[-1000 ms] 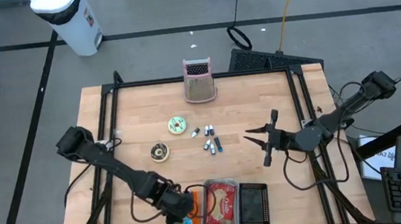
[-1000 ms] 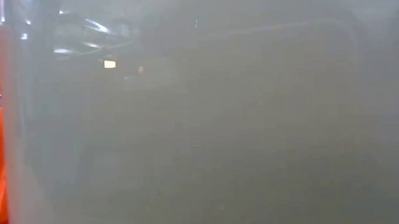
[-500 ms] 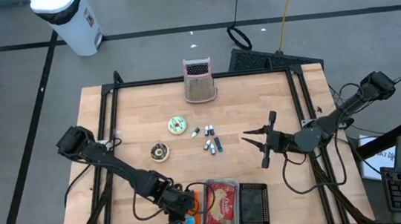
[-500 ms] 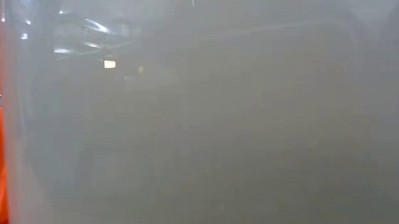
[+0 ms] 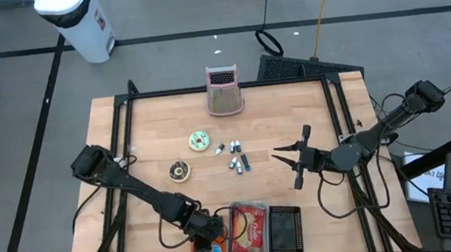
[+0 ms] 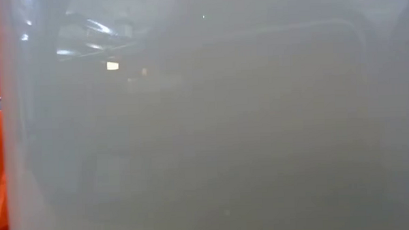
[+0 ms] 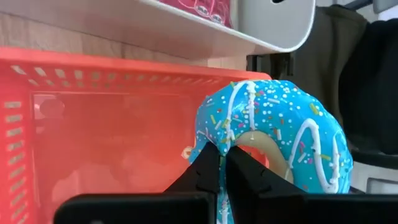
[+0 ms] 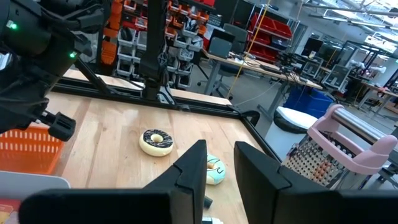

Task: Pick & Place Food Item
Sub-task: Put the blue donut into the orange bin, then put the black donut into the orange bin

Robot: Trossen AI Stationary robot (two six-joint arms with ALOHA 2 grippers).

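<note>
My left gripper [image 7: 219,163] clamped on blue-iced sprinkled toy doughnut [image 7: 273,134] over orange plastic basket [image 7: 99,137], table's near edge. Looks light, squashy; ring edge best hold. My right gripper [image 5: 290,163] slightly apart, empty, idle near right edge.

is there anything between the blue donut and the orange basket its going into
Nothing visible. The left gripper is shut on the blue donut, holding it just over the orange basket, whose visible floor looks bare. The white tray lies beside the basket, not across it.
</note>
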